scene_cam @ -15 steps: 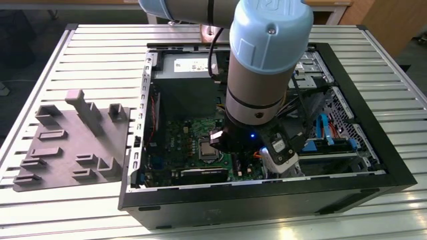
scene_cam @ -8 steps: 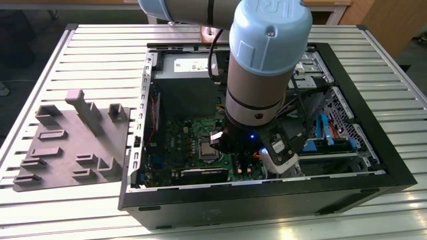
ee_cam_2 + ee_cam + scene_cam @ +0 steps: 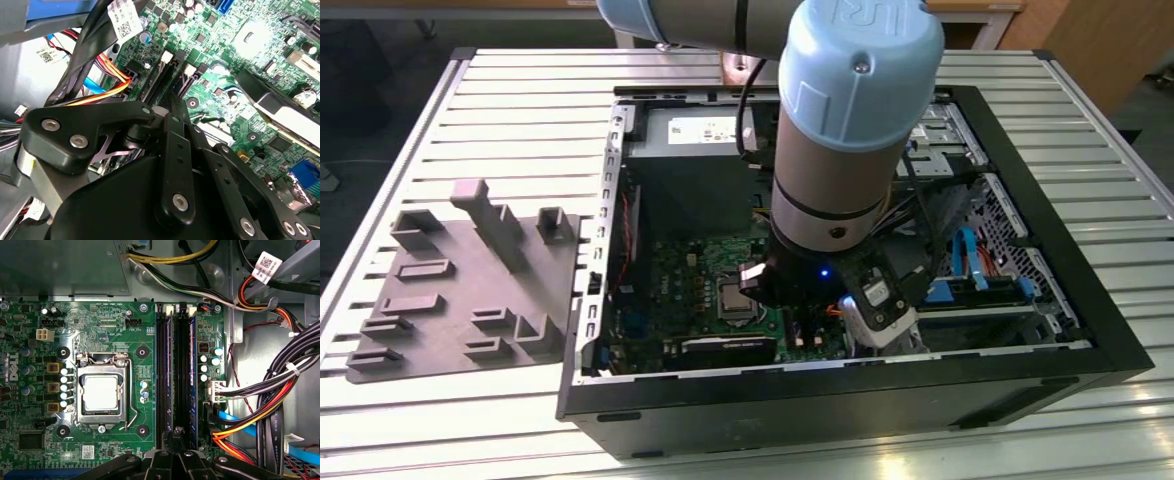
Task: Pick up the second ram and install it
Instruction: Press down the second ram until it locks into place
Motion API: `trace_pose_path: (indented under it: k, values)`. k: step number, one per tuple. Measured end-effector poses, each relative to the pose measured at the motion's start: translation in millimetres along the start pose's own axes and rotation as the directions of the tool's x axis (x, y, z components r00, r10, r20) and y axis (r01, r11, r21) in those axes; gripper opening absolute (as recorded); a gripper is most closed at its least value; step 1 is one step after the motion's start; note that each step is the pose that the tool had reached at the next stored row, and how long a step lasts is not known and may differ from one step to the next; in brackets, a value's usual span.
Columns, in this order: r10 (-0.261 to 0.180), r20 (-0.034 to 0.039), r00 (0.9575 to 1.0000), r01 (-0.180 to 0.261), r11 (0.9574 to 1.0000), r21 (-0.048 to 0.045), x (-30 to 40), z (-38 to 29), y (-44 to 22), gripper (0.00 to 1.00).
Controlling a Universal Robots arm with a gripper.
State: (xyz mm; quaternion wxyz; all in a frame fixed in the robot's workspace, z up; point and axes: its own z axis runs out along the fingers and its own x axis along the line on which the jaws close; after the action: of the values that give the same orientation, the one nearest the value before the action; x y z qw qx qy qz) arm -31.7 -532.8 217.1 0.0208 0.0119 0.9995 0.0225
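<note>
In the first wrist view, four long black memory slots (image 3: 182, 370) run side by side on the green motherboard (image 3: 40, 340). A thin stick with a bluish edge stands in each of two slots, one stick (image 3: 171, 365) beside the other (image 3: 192, 365). I cannot tell which is the second ram. My gripper (image 3: 177, 432) hangs over the near end of these slots with its fingertips together and nothing visible between them. In the second wrist view the gripper (image 3: 172, 107) points down at the same slots (image 3: 167, 75), just above the board.
The arm (image 3: 847, 120) reaches down into the open black computer case (image 3: 1067, 350). A processor socket (image 3: 102, 392) lies beside the slots. Bundles of black, orange and blue cables (image 3: 270, 405) crowd the other side. A grey holder block (image 3: 467, 290) lies on the slatted table at the exterior view's left.
</note>
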Motion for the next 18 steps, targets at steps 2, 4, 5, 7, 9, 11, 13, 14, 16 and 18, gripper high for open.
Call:
trace_pose_path:
  k: [2, 4, 5, 7, 9, 11, 13, 14, 16, 18]
  values:
    - [0.000, 0.0004, 1.0000, 0.000, 1.0000, -0.0015, -0.1, -1.3, 0.2, 0.11]
    - [0.000, 0.0001, 1.0000, 0.000, 1.0000, -0.0004, -0.2, -4.4, 0.3, 0.11]
    - [0.000, 0.0000, 1.0000, 0.000, 1.0000, -0.0002, -0.2, -5.6, 0.3, 0.11]
    - [0.000, 0.0000, 1.0000, 0.000, 1.0000, 0.0000, -0.4, -8.7, 0.4, 0.11]
    - [0.000, 0.0000, 1.0000, 0.000, 1.0000, 0.0000, -0.5, -11.8, 0.5, 0.11]
    - [0.000, 0.0000, 1.0000, 0.000, 1.0000, 0.0001, -0.6, -14.9, 0.7, 0.11]
    - [0.000, 0.0000, 1.0000, 0.000, 1.0000, 0.0000, -0.8, -18.2, 0.8, 0.11]
    - [0.000, 0.0000, 1.0000, 0.000, 1.0000, 0.0001, -0.8, -19.5, 0.9, 0.11]
    - [0.000, 0.0000, 1.0000, 0.000, 1.0000, 0.0001, -0.9, -21.8, 1.0, 0.11]
    - [0.000, 0.0001, 1.0000, 0.000, 1.0000, -0.0002, -0.9, -22.4, 1.0, 0.11]
